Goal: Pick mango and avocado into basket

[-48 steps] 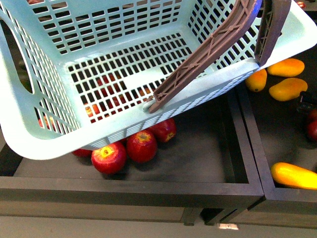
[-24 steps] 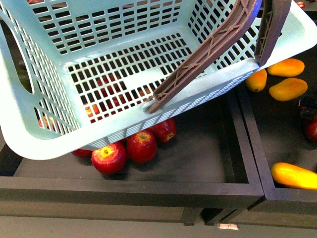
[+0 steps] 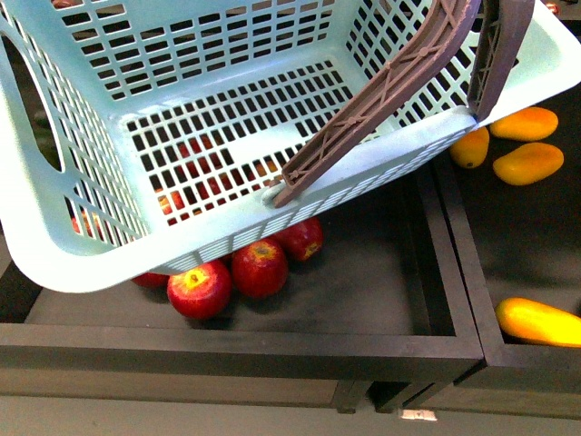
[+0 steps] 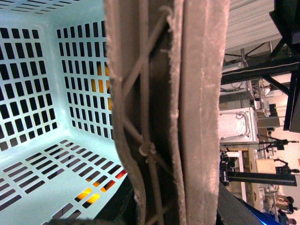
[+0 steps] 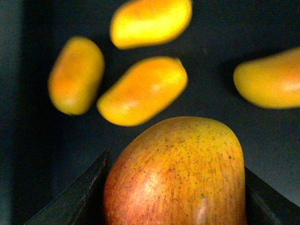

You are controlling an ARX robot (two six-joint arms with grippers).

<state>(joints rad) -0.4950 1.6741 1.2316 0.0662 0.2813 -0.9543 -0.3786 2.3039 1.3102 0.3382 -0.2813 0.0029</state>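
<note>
Nearest in the front view is a dark bin [image 3: 236, 343], its front wall toward the robot. Red apples [image 3: 260, 267] sit clustered on its floor, touching one another. More red shows through the slots above.

The basket [image 3: 82, 263] is tilted over that bin, with its low rim just above the apples. The handles [image 3: 386, 86] lie together and run up to the right, out of frame. In the left wrist view they fill the middle, side by side, with the basket's wall and floor beside them. The left fingers are not clear there, and I cannot tell their grip.

The neighbouring bin [image 3: 472, 300] holds yellow mangoes [image 3: 537, 322]: one near the front, three farther back by the basket's corner.

In the right wrist view the mango [image 5: 178, 168] is held between the right fingers [image 5: 86, 194], one against each side. Beyond it lie four blurred yellow mangoes on a dark floor.
</note>
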